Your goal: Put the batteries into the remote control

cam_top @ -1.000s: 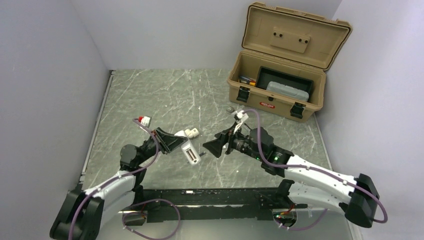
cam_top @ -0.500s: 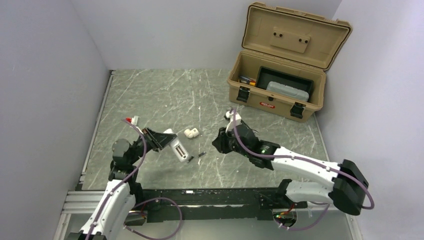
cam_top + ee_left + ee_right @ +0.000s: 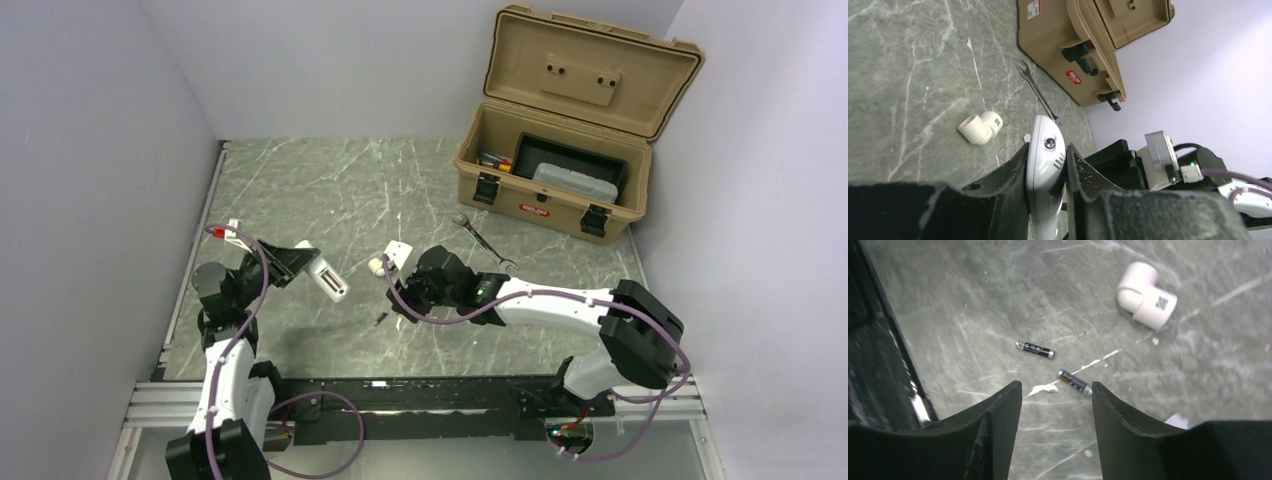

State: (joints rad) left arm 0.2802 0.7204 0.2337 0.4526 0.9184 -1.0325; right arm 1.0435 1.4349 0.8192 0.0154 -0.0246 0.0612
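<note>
The remote is held clamped in the left claw, above the tabletop; two batteries are seen lying loose on the tabletop under the right claw, whose jaws are spread apart and empty; a white pipe elbow is set nearby.

The left arm and right arm had white shells on the long links and black joints and bases. 1 purple cable ran along each. A green light glowed on the right arm's black wrist. A white, red-tipped plug capped the left wrist. The right gripper had 2 matte-black, wedge-shaped fingers.
</note>
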